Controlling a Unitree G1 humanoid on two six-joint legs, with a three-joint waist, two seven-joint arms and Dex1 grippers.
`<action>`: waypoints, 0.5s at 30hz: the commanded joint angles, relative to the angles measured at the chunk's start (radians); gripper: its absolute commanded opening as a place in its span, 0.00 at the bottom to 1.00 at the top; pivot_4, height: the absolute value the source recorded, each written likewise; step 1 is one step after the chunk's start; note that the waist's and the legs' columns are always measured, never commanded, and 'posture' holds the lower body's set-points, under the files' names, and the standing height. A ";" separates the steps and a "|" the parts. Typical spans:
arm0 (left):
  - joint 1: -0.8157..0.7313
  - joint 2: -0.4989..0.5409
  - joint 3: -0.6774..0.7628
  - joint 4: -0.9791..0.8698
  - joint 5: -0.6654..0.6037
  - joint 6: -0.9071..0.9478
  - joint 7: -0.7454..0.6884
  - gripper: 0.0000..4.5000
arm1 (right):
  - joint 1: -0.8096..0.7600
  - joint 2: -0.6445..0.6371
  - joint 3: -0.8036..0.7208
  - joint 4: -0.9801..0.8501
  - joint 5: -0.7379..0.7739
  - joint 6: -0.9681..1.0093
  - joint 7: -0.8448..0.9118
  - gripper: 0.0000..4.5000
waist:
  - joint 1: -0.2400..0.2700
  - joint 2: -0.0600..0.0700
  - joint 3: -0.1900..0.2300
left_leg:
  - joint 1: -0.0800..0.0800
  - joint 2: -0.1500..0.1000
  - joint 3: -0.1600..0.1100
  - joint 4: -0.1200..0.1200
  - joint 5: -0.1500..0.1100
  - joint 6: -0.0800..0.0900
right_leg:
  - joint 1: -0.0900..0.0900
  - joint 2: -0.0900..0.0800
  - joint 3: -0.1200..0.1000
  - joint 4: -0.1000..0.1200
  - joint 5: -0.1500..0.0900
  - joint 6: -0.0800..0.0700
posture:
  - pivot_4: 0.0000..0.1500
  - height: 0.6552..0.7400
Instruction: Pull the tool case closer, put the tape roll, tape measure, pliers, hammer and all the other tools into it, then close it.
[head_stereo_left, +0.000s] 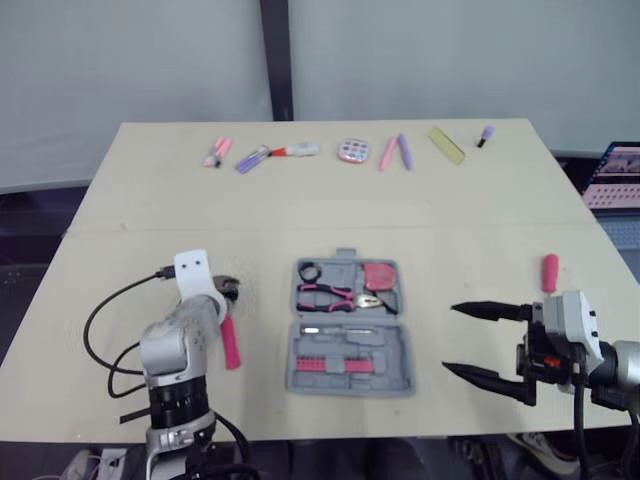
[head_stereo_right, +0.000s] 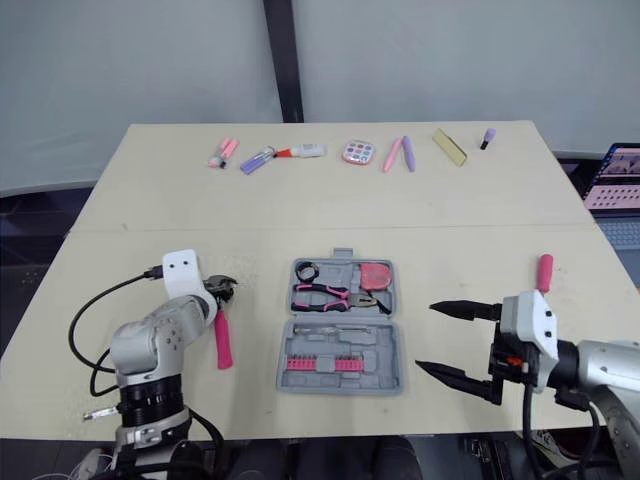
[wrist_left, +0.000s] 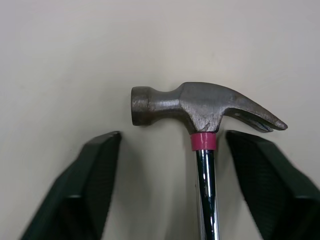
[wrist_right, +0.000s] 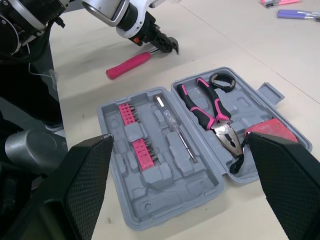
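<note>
Down at the middle of the table (head_stereo_left: 480, 220) sits the tool case (head_stereo_right: 380, 350), lid thrown flat open, the latch tab pointing away from the robot. Plenty is in it already. The pliers (head_stereo_left: 340, 296), pink and black handles, lie across the far half. The black tape roll (head_stereo_left: 309, 271) is tucked in that half's left corner, and the reddish tape measure (head_stereo_left: 379, 275) is in its right corner. In the near half there's a slim screwdriver (wrist_right: 172, 125) lying lengthwise and a row of pink bits (head_stereo_left: 330, 366) beside it.

Now look left: the hammer (head_stereo_left: 230, 340) is out on the bare tabletop, just beside the case, steel head at the far end and pink handle running back toward the robot. The left gripper (wrist_left: 171, 140) is right down over it, and from the wrist camera you can see both fingers (wrist_left: 95, 170) spread apart, one on each side of the chrome shaft just below the head. Gaps show on both sides, so it has hold of nothing.

Over on the right, the right gripper (head_stereo_right: 425, 337) hovers beside the case, its two black fingers splayed wide and pointing at the case, nothing between them.

Beyond that hand, a short pink piece (head_stereo_left: 549, 272) lies alone near the table's right edge; what it is I cannot tell. Along the far edge runs a line of markers (head_stereo_left: 295, 150) and small odds and ends, well apart from the case. A laptop (head_stereo_left: 615, 175) peeks in off the right side.
</note>
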 joint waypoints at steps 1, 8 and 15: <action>0.011 -0.031 -0.013 -0.001 -0.008 0.028 -0.033 0.37 | -0.014 -0.010 -0.011 -0.028 0.015 -0.002 -0.006 1.00 | 0.003 0.000 0.000 | 0.000 0.000 0.000 0.000 0.000 0.000 | 0.000 0.000 0.000 0.000 0.000 0.000 | 1.00 1.00; 0.008 -0.030 -0.010 0.000 0.008 0.029 -0.044 0.01 | -0.026 -0.004 0.001 -0.024 0.009 -0.004 -0.008 1.00 | 0.007 0.000 0.000 | 0.000 0.000 0.000 0.000 0.000 0.000 | 0.000 0.000 0.000 0.000 0.000 0.000 | 1.00 1.00; -0.014 0.247 -0.185 0.005 -0.033 -0.112 -0.380 0.01 | -0.032 -0.002 0.005 -0.013 0.011 -0.008 -0.004 1.00 | 0.004 -0.001 0.001 | -0.001 0.000 0.000 0.000 0.001 -0.001 | -0.002 0.000 0.000 0.001 0.000 0.000 | 1.00 1.00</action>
